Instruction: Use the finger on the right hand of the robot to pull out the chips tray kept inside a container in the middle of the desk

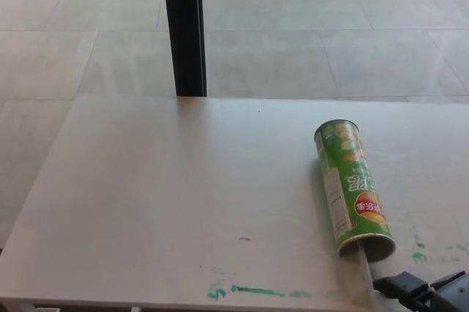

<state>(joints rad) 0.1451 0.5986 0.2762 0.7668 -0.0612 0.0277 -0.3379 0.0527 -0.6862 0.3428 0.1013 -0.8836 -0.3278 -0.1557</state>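
The green chips container (352, 187) lay on its side on the pale desk (161, 195), well to the right of the desk's middle, its closed end pointing away toward the black post (185, 26) and its open mouth facing the near edge. And there it was: a thin, pale, see-through strip of the chips tray (363, 272) poked out of that mouth, running on toward the desk's front edge. Just beyond the container's mouth, at the bottom right corner, the robot's right hand (425, 290) showed as a dark shape, one finger (392, 283) reaching toward the tray's end; whether it touched the tray, and how its fingers were set, could not be told from here. Left of the container's mouth, green marker smears (256, 291) streaked the front of the desk.
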